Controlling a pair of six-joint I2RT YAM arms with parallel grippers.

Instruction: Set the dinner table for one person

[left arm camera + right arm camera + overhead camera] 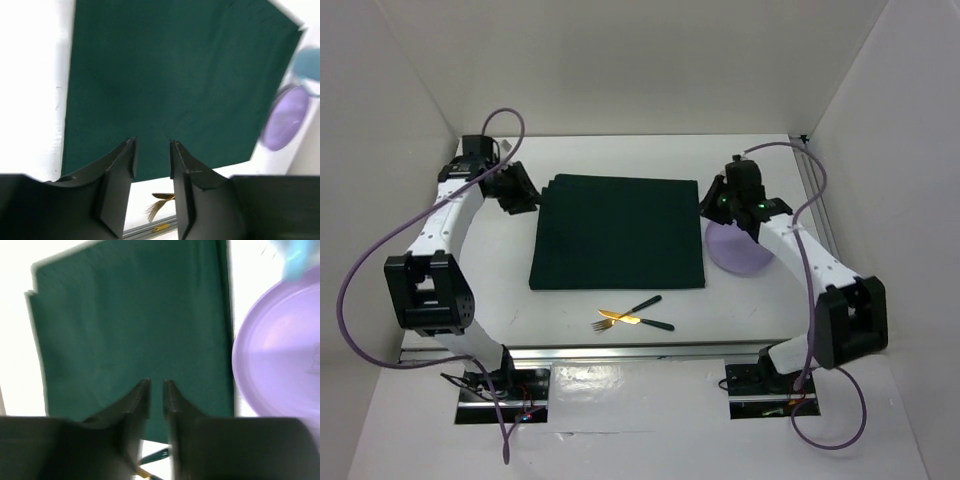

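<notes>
The white dinner table [620,160] carries a dark green cloth mat [618,232] lying flat in its middle. A lilac plate [740,258] lies just right of the mat, partly under my right arm. In front of the mat lie a gold fork [610,321] and a dark-handled knife, crossed. My left gripper [525,190] hovers at the mat's far left corner, jaws apart with nothing between them [152,142]. My right gripper [715,205] hangs over the mat's right edge with a narrow empty gap [156,382].
A metal rail [620,352] runs along the near edge, between the arm bases. White walls close in the table on three sides. A blurred light blue thing [297,257] shows beyond the plate [280,365] in the right wrist view.
</notes>
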